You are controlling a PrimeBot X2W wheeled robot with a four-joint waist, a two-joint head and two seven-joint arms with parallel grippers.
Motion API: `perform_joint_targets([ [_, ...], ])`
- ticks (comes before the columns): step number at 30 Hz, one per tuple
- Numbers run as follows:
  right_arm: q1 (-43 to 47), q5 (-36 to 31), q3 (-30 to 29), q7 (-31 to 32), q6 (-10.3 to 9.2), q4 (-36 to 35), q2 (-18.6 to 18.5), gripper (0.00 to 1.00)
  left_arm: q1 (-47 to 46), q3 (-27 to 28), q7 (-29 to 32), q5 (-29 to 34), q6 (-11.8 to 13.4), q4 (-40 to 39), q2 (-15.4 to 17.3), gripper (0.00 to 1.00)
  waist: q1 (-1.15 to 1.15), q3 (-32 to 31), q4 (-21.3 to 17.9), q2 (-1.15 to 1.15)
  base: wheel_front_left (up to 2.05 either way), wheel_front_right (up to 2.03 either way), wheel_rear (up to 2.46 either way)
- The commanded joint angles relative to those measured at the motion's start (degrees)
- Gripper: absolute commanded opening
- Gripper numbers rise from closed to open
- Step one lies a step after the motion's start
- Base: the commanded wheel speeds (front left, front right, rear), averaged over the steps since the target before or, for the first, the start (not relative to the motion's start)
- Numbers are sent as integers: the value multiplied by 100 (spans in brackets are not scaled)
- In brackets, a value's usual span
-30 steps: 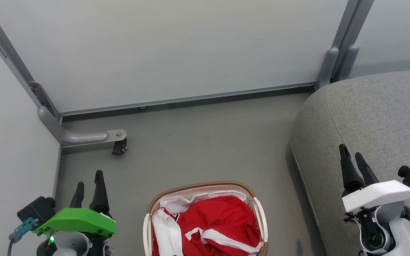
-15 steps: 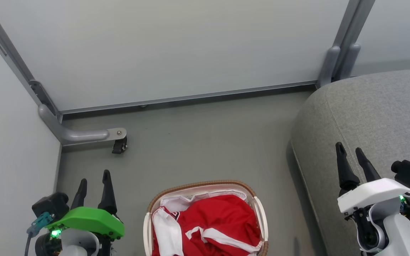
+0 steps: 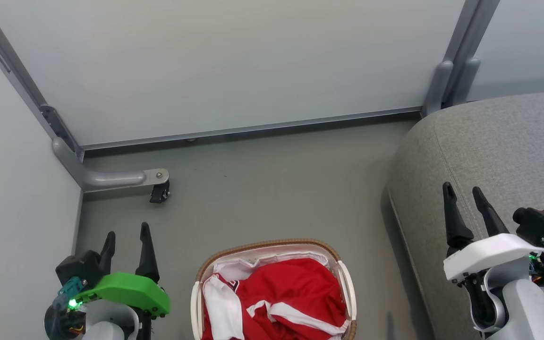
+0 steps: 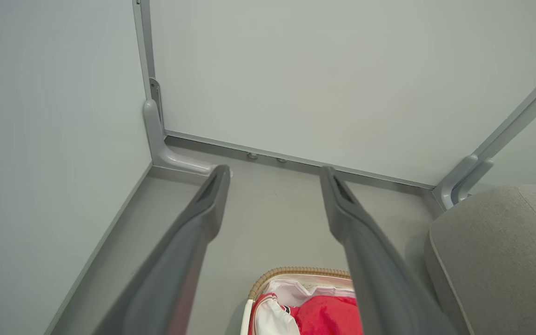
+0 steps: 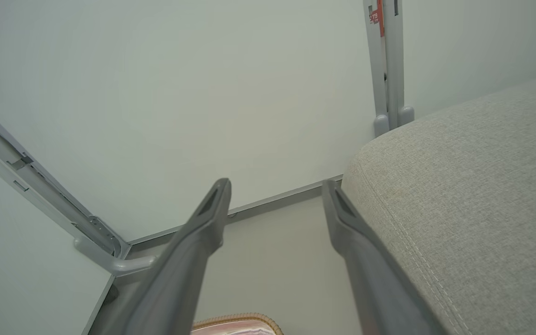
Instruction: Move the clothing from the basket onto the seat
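Red clothing (image 3: pixel 295 289) in basket (image 3: pixel 272 245)

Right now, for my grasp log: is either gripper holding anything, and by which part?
Nothing is held. The left gripper and right gripper both stand open and empty, and the clothing lies untouched in the basket.

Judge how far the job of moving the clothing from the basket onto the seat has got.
Done: nothing; the clothing lies in the basket. In hand: nothing; the left gripper and right gripper hang open either side of the basket, holding nothing. Left: grasping the clothing and carrying it onto the seat.
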Motion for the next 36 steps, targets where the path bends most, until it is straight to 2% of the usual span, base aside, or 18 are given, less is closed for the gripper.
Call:
perform_joint_targets([
  [1, 33, -153, -26, -52, 1, -52, -14, 100, -112, -6, -57, 162, 27, -11, 11, 100, 0, -3, 1, 0, 0, 0, 0],
  [11, 134, -716, 55, -192, 2, 6, 51, 100, 38, -49, -194, 651, 127, 52, -46, 100, 0, -47, 7, 0, 0, 0, 0],
  [36, -34, -1946, 149, -477, 2, 615, 78, 100, 66, -175, -479, 1529, -7, 540, -80, 100, 0, -58, 40, 0, 0, 0, 0],
])
